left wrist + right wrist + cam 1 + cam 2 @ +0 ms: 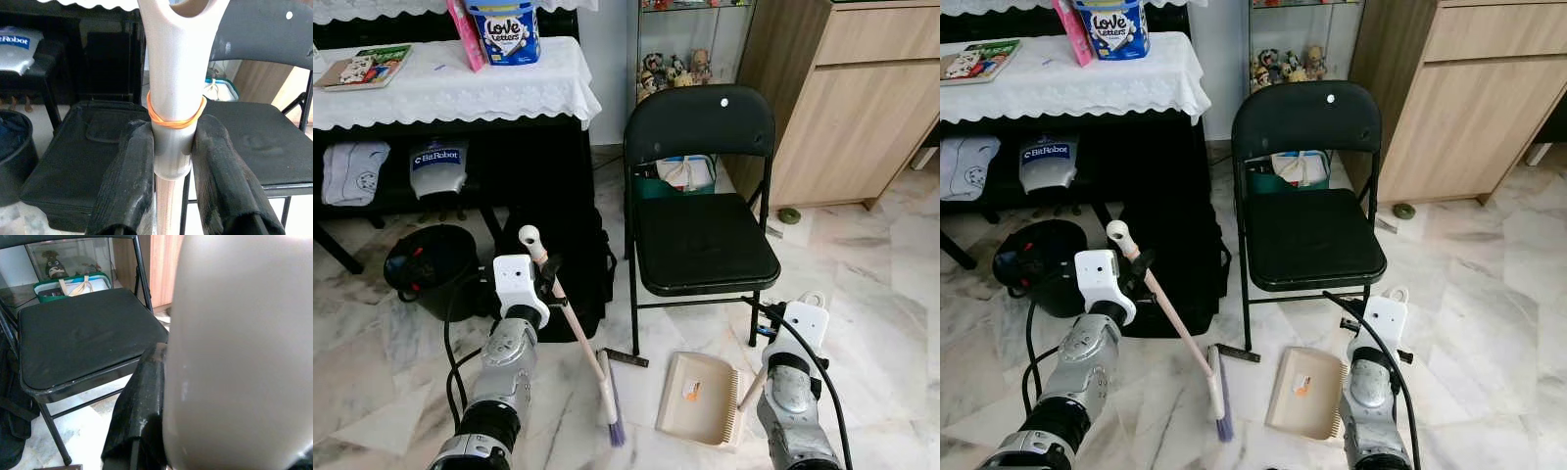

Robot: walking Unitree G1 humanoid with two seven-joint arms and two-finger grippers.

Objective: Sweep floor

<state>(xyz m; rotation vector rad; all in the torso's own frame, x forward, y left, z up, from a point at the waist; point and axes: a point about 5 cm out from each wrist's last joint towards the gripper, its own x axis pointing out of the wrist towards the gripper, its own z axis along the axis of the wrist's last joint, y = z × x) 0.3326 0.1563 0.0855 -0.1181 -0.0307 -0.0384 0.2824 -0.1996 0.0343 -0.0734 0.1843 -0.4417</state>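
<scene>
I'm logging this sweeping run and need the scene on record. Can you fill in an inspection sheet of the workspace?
Surface: marble floor, pale and veined; no dirt made out.
Job's things: broom, bristles on the floor, handle tilted; beige dustpan flat on the floor beside it.
Clutter: small black strip by the chair leg; small green object near the cabinet.
Grippers: left gripper shut on the broom handle; right gripper at the dustpan handle.
Cables: black cables along both arms.
Surroundings: black folding chair, black bag, black bucket, cloth-covered table, wooden cabinet.
</scene>
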